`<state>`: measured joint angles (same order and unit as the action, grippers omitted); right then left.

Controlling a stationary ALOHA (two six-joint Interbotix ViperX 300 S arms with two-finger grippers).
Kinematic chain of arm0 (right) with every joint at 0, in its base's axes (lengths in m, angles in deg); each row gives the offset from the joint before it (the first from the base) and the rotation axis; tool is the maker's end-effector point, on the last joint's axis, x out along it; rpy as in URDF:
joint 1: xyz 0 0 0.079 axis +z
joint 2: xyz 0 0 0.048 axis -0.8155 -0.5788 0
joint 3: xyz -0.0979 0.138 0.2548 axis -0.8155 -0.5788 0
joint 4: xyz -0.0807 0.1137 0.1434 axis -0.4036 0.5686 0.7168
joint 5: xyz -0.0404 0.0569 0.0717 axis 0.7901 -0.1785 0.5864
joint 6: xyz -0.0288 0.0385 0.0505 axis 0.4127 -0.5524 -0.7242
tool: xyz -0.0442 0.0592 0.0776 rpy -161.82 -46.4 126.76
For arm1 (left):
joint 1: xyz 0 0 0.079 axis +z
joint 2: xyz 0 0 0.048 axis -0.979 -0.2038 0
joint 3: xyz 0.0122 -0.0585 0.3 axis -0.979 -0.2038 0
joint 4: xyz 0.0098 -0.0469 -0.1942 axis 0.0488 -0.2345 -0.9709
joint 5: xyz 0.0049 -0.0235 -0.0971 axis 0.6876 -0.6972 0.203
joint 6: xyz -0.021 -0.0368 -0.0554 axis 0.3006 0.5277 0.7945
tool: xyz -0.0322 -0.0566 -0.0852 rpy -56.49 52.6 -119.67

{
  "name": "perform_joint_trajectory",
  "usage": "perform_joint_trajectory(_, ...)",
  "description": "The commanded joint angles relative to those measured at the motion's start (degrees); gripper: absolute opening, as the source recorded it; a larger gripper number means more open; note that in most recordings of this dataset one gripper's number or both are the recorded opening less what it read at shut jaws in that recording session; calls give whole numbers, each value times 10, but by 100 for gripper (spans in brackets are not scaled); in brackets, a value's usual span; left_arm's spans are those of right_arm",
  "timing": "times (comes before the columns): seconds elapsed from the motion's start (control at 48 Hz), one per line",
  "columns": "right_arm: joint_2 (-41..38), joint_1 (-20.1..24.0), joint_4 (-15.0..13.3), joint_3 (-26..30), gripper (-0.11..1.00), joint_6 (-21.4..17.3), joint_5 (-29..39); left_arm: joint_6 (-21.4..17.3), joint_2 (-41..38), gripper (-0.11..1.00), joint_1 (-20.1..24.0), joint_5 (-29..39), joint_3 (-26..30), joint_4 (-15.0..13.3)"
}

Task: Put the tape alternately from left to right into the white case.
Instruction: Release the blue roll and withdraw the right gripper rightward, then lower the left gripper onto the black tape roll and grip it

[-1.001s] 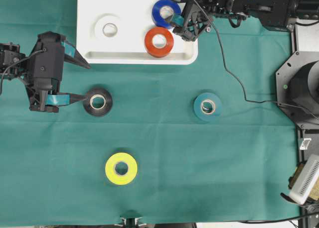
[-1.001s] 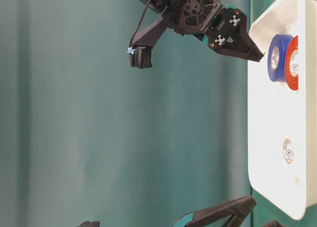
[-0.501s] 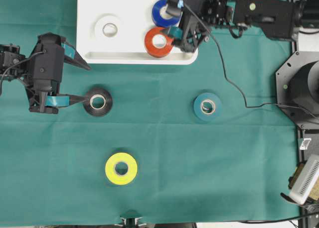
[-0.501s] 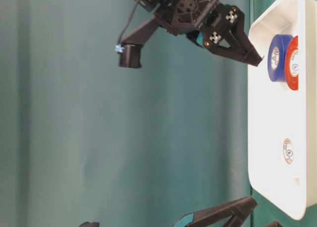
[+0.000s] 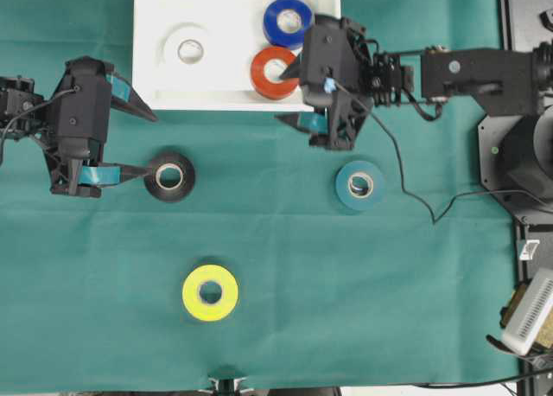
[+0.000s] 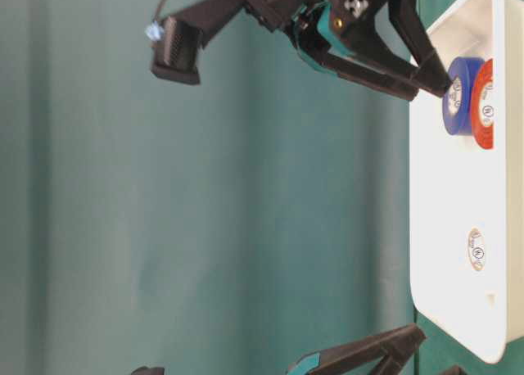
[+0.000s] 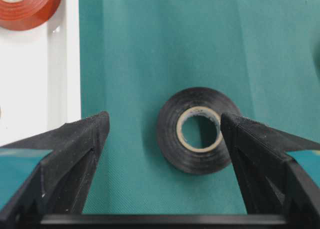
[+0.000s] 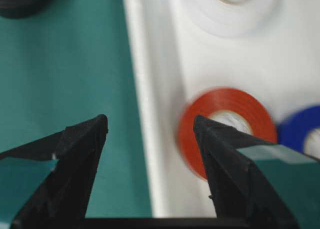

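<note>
A: Quick one. Where's the tape sitting?

B: Three rolls are lying in the white case (image 5: 155,41): white roll (image 5: 189,48), blue roll (image 5: 289,21), red roll (image 5: 275,72), the last two touching. Three are lying flat on the worktop (image 5: 285,266): black roll (image 5: 170,176), teal roll (image 5: 359,185), yellow roll (image 5: 210,292).

A: Claws?

B: Left claw (image 5: 141,143) is hanging with fingers spread wide, holding nothing. Right claw (image 5: 288,93) is also spread apart and empty, sitting over the case's near rim beside the red roll.

A: Which relation is mattering for the next pick?

B: Black roll and left claw. In the left wrist view the black roll (image 7: 197,130) is lying ahead between the two fingers, much closer to the right-hand one (image 7: 260,154), nearly touching it. Roll is lying flat, hole up, so no long axis to line up with. My guess: left arm is nearest, so black goes next, needing a small sideways correction before closing.

A: And the right side?

B: Teal roll is lying near the right claw, just off the case's corner.

A: Surface, room?

B: Green cloth, smooth. Rolls are sitting well apart, plenty of space in the case's middle.
</note>
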<state>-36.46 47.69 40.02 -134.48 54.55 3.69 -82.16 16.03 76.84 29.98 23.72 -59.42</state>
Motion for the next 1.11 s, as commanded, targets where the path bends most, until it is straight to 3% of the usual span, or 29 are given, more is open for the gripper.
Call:
perform_joint_trajectory(0.0, 20, 13, 0, -4, 65, -1, -29, 1, 10, 74, -2, -4, 9, 0)
perform_joint_trajectory(0.521, 54, 60, 0, -53, 65, -1, -91, 1, 10, 74, -2, -3, 7, -1)
perform_joint_trajectory(0.792, 54, 60, 0, -54, 65, -1, -106, 1, 9, 74, -5, -3, 6, -1)
perform_joint_trajectory(1.084, 54, 60, 0, -55, 65, -1, -106, 1, -3, 74, -52, -3, 9, -1)
